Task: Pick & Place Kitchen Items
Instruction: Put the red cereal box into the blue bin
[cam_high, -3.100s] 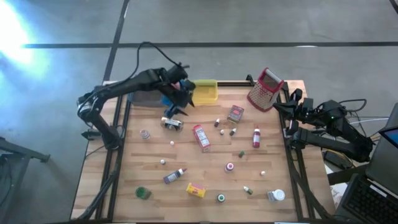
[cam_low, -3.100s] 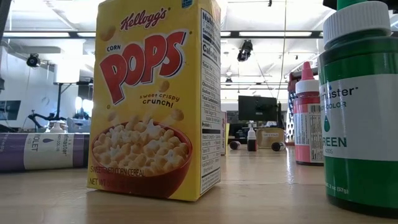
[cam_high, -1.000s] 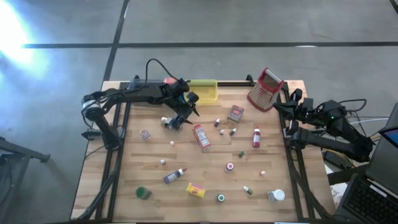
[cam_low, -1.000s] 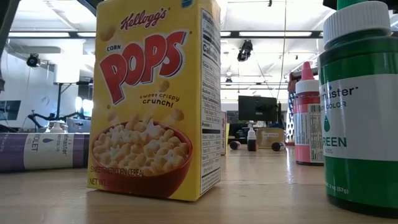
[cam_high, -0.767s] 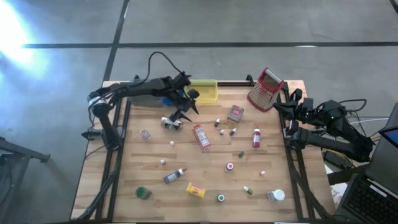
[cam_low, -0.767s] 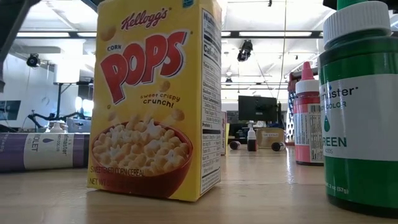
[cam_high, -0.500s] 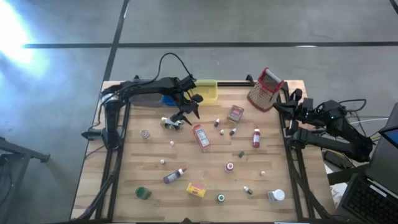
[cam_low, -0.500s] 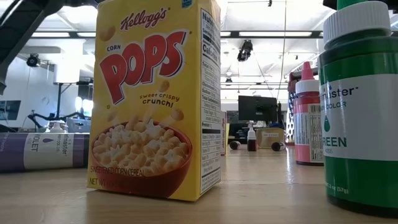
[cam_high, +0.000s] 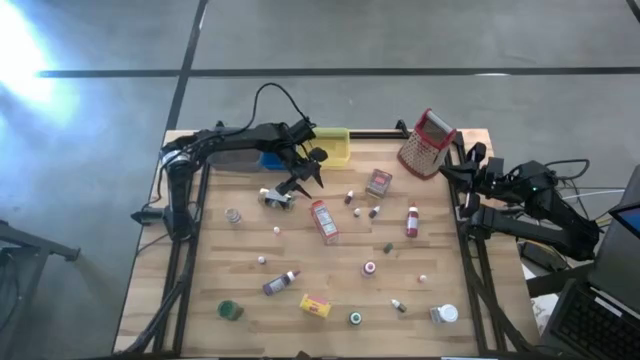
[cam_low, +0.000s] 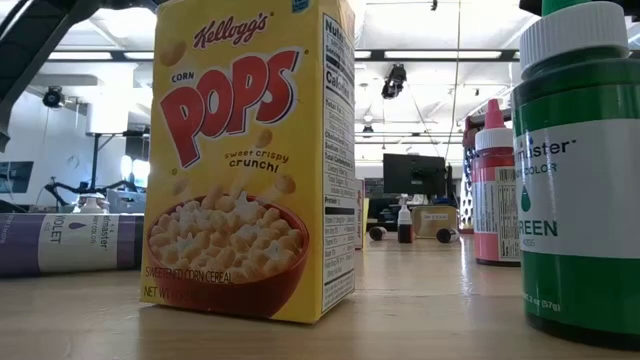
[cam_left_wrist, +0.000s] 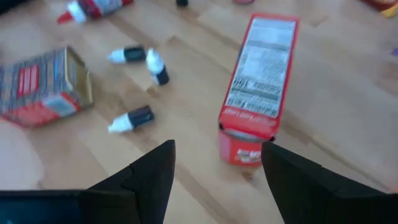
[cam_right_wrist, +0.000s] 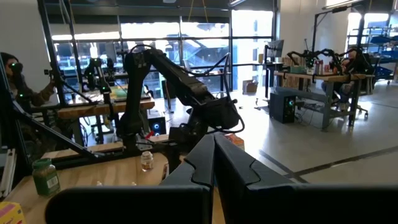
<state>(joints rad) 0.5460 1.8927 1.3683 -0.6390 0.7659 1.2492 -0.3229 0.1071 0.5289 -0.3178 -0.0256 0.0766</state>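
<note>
Hovering near the far edge of the surface, the left claw is spread and empty, with the red box lying flat just ahead of it. Judging by that, a clean pick needs the fingers lowered astride the box's narrow sides, clear of the small bottles nearby. The right claw waits clenched at the right edge.

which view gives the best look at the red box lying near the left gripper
The left wrist view: the red box lies flat, label side up, just beyond the open left gripper. The high view shows it only as a small red shape mid-table. The low view and right wrist view do not show it clearly.
</note>
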